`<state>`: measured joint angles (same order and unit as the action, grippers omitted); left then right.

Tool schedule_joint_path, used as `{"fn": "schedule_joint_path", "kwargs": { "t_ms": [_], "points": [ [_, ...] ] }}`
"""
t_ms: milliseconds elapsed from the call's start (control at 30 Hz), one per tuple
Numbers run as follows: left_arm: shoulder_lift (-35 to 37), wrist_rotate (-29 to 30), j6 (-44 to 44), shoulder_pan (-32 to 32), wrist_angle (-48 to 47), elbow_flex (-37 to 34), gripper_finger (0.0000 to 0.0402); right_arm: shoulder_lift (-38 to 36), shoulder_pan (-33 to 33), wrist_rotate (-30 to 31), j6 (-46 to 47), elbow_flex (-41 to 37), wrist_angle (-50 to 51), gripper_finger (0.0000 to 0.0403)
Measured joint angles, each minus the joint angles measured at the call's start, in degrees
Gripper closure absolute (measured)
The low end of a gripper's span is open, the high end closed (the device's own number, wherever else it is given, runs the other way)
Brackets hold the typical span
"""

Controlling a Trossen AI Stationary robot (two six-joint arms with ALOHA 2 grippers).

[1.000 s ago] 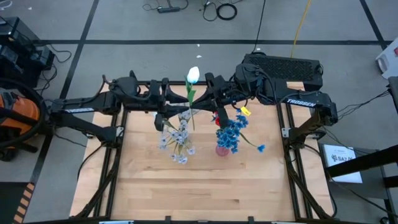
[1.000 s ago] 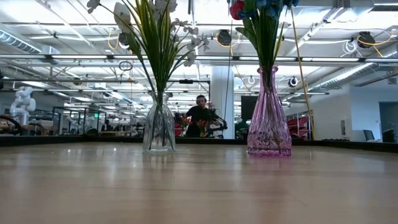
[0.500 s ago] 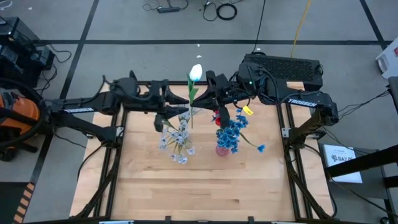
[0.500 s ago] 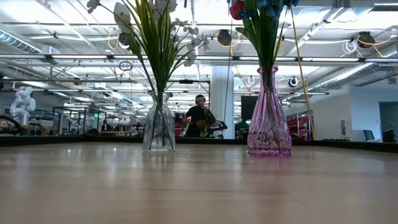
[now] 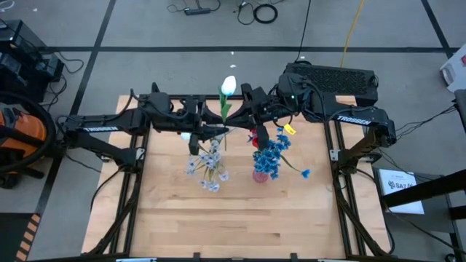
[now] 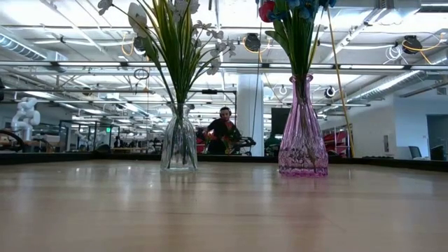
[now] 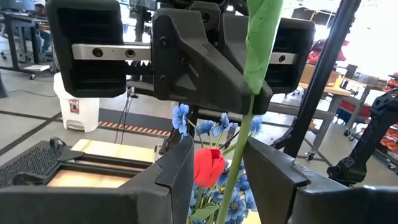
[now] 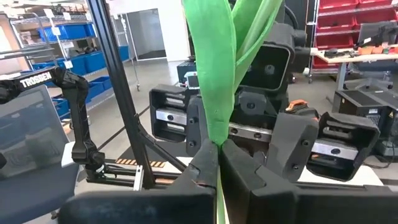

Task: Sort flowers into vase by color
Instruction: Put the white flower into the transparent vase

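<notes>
A white tulip [image 5: 228, 85] on a green stem stands upright in the air over the table's far part, shut in my right gripper [image 8: 217, 154]. My left gripper [image 7: 217, 171] is open. Its fingers stand on either side of that stem [image 7: 236, 168], facing the right gripper. The clear vase [image 6: 179, 143] holds the pale lavender-white sprays [image 5: 207, 164]. The pink vase [image 6: 302, 133] holds the blue clusters [image 5: 271, 156] and a red tulip [image 7: 208, 167]. Both vases rest on their bases on the table. My right gripper pinches the white tulip's stem between its two fingers, just below the leaves [image 8: 217, 124]. The fingers come level from the table's right side and lie across the stem. The flower is lifted clear and upright, with the bloom above the fingers.
The wooden table [image 5: 233, 218] is bare on its near half. Black frame rails [image 5: 131, 189] run along both of its sides. A person [image 6: 224, 133] stands in the room far behind the table.
My left gripper has moved toward the table's right, up to the tulip's stem, so that its open fingers now stand around it. The white tulip has stayed in the right gripper's hold.
</notes>
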<state>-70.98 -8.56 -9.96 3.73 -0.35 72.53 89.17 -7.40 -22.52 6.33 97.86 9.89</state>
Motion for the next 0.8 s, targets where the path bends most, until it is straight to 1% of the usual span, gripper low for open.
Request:
{"fn": "schedule_joint_path", "kwargs": {
  "t_ms": [67,133,200,300,333,400,533,700,733,800],
  "points": [
    [0.0,0.0,0.0,0.0,0.0,0.0,0.0264,0.0,0.0,0.0,0.0,0.0,0.8,0.0403],
    [0.0,0.0,0.0,0.0,0.0,0.0,0.0281,0.0,0.0,0.2,0.0,0.0,1.7,0.0403],
    [0.0,0.0,0.6,0.0,-0.1,0.0,0.0310,0.0,0.0,1.2,0.0,0.0,2.3,0.0403],
    [0.0,0.0,2.9,0.0,-0.2,0.0,0.0374,0.0,0.0,2.7,0.0,0.0,3.3,0.0402],
    [0.0,0.0,3.0,0.0,-0.4,0.0,0.0385,0.0,-0.1,3.3,0.0,0.0,3.8,0.0401],
    [0.0,0.3,2.9,0.0,-0.4,-0.1,0.0389,0.0,-0.3,4.4,0.0,0.0,4.9,0.0396],
    [1.1,4.0,2.9,0.1,-1.5,-0.2,0.0391,-2.1,-2.8,4.5,-0.2,0.0,10.0,0.0375],
    [6.3,9.0,2.9,0.0,-5.9,0.0,0.0392,-9.2,-8.0,5.9,-0.4,0.0,18.3,0.0348],
    [7.3,10.2,2.9,-0.1,-6.7,-0.1,0.0392,-10.9,-8.9,7.5,-0.5,0.0,21.1,0.0345],
    [10.1,13.4,2.9,-0.7,-7.6,-0.1,0.0392,-14.4,-10.4,12.8,-0.6,0.0,26.1,0.0340]
  ]
}}
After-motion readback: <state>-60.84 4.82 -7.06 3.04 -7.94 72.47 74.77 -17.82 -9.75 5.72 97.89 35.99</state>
